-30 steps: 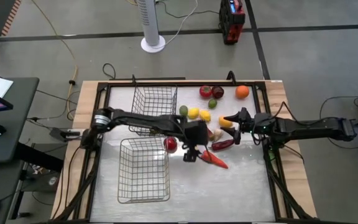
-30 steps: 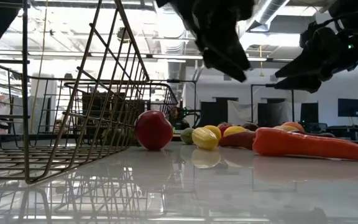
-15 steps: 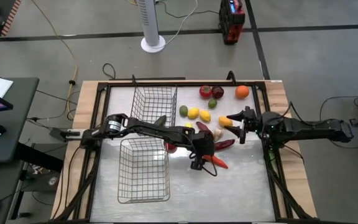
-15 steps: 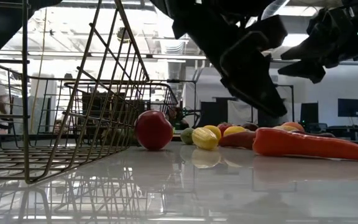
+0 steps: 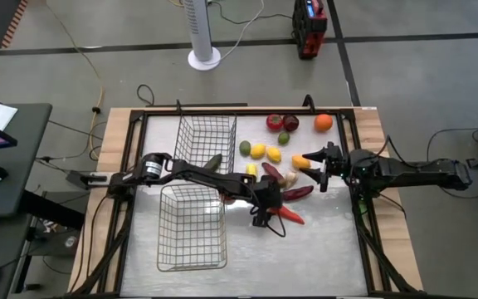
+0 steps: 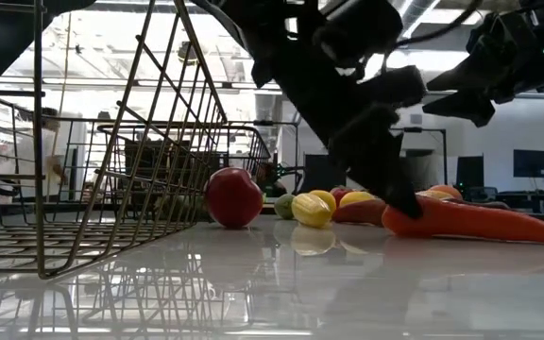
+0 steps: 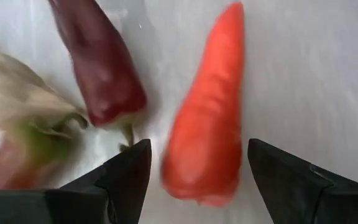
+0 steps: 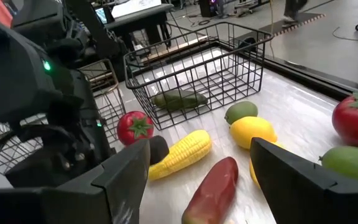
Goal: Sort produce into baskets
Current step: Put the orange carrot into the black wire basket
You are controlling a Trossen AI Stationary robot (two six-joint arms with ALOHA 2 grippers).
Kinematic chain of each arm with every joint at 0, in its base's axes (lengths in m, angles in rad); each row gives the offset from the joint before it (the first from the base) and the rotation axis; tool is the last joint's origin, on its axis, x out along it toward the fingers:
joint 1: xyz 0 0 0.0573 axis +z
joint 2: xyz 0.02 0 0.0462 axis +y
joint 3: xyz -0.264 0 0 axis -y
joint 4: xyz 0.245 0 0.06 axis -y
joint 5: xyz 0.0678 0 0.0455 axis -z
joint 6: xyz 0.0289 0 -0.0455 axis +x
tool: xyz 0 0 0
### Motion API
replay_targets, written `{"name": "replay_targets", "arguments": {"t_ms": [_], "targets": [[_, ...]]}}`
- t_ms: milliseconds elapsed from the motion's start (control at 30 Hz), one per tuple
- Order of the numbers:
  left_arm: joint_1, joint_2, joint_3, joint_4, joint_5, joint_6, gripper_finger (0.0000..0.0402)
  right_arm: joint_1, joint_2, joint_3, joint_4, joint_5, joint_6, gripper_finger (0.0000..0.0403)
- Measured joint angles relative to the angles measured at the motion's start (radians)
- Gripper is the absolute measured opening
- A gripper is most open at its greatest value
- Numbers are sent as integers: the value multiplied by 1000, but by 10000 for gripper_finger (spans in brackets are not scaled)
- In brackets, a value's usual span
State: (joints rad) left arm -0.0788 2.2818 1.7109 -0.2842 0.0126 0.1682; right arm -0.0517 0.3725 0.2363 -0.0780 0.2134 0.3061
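Down at the table, the left gripper (image 7: 194, 163) stood released, its fingers (image 7: 128, 171) straddling the carrot's (image 7: 207, 127) thick end beside a dark red pepper (image 7: 101, 68). Farther right, the right gripper (image 5: 322, 164) hung open above the produce; the baskets (image 5: 192, 226) sat left, a cucumber (image 8: 179, 99) inside one.

Bare desk (image 5: 322, 241) toward front right, open for passage. Left hand (image 7: 194, 168) w/ fingers spread either side of carrot (image 7: 207, 124); dark red pepper (image 7: 101, 68) close beside, crowding one finger. Produce cluster (image 5: 276, 141) packed btwn both arms. Two baskets (image 5: 193, 228) blocking left half. Right hand (image 8: 197, 162) above desk, corn (image 8: 179, 152) & pepper just ahead.
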Motion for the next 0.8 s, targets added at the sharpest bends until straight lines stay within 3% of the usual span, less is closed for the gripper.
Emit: {"name": "replay_targets", "arguments": {"t_ms": [500, 800], "targets": [[0, 3, 2, -17, -10, 15, 250, 0, 0, 0, 0, -2, 1, 304], [2, 8, 7, -54, -26, 22, 154, 0, 0, 0, 0, -2, 1, 304]]}}
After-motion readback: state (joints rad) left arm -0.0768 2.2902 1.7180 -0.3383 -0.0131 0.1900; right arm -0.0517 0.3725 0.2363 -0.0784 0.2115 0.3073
